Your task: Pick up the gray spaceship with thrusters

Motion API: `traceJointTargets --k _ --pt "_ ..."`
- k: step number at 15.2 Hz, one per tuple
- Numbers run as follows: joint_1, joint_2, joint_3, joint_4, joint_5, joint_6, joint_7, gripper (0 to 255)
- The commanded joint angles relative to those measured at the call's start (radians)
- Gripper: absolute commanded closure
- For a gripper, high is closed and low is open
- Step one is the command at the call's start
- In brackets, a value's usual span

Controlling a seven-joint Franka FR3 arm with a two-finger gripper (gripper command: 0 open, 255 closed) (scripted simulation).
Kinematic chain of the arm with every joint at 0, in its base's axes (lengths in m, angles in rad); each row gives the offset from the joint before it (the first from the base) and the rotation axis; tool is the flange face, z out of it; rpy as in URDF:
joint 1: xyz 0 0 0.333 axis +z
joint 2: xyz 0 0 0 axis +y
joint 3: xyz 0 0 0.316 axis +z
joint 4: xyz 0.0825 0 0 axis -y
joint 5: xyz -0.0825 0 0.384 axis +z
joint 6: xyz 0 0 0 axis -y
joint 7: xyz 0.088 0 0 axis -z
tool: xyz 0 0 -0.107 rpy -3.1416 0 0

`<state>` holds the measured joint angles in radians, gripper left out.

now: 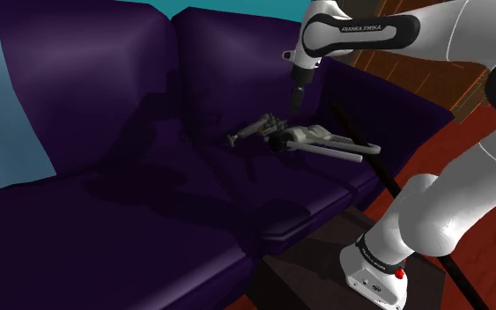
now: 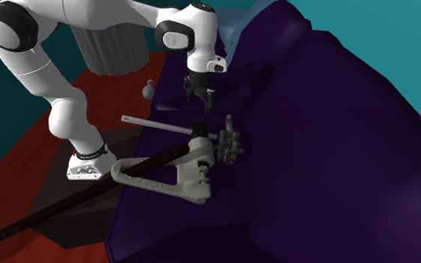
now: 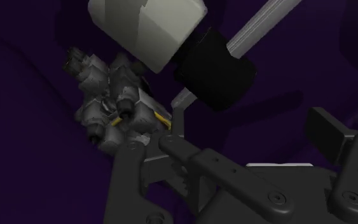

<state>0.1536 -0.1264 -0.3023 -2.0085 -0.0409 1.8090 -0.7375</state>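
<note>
Spaceship [image 1: 255, 129]: grey, on purple sofa [image 1: 105, 220] seat; in shoulder view, at gripper's [image 1: 297, 99] 7 o'clock
Jaws: released, clasping nothing
Obstacles: white hand tool [image 1: 321, 141] just beside spaceship's 3 o'clock; black rod [image 2: 66, 203] beyond it

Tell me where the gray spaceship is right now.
The gray spaceship lies on the purple sofa seat, mid shoulder view, just left of the white tool.

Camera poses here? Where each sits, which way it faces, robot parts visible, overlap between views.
Shoulder view: beside the stand, looking down across the purple sofa; arm and gripper at its right.
Second exterior view: above the sofa, looking along its seat; whole arm and gripper at its left.
Wrist view: on the hand, facing the gray spaceship past open fingers.
Shared: all show the spaceship.
</note>
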Motion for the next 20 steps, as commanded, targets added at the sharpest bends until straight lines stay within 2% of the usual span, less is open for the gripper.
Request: traceJointTargets --k 1,8,14,20 --pt "0.007 0.092 -0.009 0.066 0.010 0.003 -0.103 0" --pt "0.004 0.394 0.018 0.307 0.032 -0.003 -0.394 0" --pt "-0.002 0.633 0.072 0.530 0.012 -0.025 -0.595 0" --pt "-0.003 0.658 0.076 0.497 0.014 0.031 -0.594 0"
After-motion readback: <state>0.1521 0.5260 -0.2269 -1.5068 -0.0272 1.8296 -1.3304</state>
